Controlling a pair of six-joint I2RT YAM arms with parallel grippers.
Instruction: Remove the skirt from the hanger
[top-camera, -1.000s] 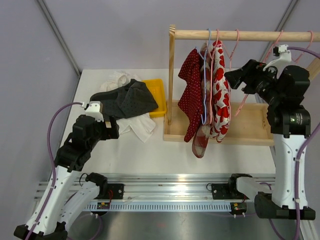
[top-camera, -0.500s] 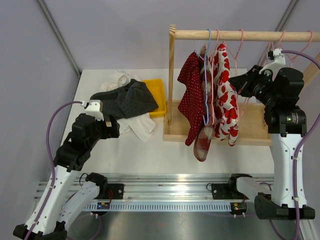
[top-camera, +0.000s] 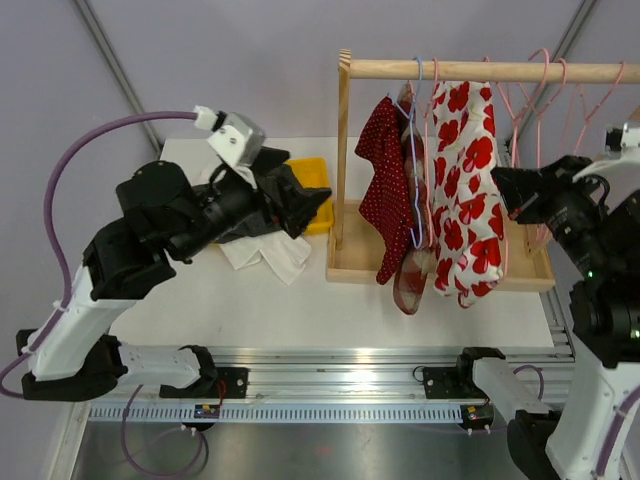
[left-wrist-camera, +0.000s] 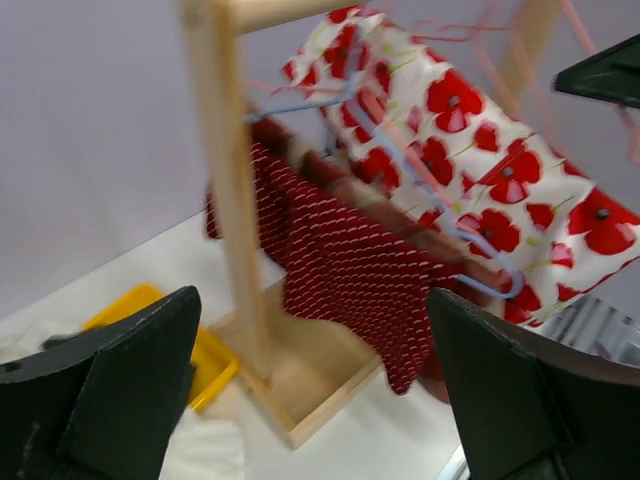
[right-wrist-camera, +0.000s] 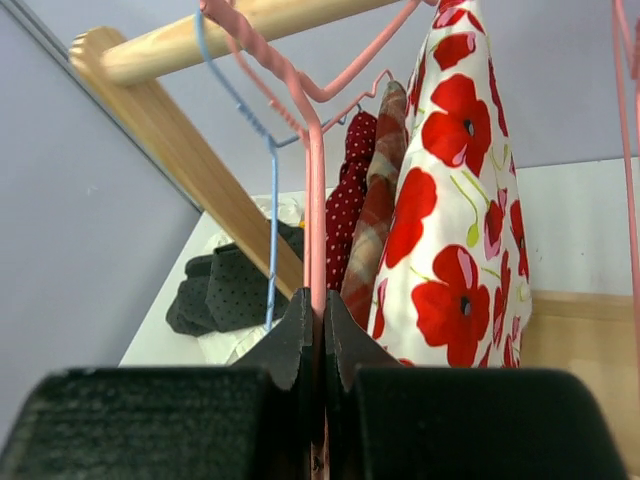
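Note:
The skirt (top-camera: 468, 185), white with red poppies, hangs on a pink wire hanger (top-camera: 503, 200) from the wooden rod (top-camera: 500, 71). My right gripper (top-camera: 508, 190) is at the skirt's right edge. In the right wrist view, the right gripper (right-wrist-camera: 322, 312) is shut on the pink hanger (right-wrist-camera: 316, 190), with the skirt (right-wrist-camera: 455, 220) just to its right. My left gripper (top-camera: 300, 195) is raised left of the rack. It stands open with nothing between its fingers and faces the rack post. In the left wrist view, the left gripper (left-wrist-camera: 310, 310) is wide open and the skirt (left-wrist-camera: 470, 170) is close behind the red dotted garment.
A red dotted garment (top-camera: 380, 190) and a plaid one (top-camera: 410, 275) hang on a blue hanger (top-camera: 411, 150) left of the skirt. Spare pink hangers (top-camera: 556, 90) hang at the right. The rack's wooden base (top-camera: 350, 262) lies below. A yellow tray (top-camera: 314, 188), dark clothes (top-camera: 275, 180) and white cloth (top-camera: 272, 255) lie left.
My right gripper closed on the pink hanger and drew it right, spreading the poppy skirt. My left arm rose higher and swung right toward the rack, still open.

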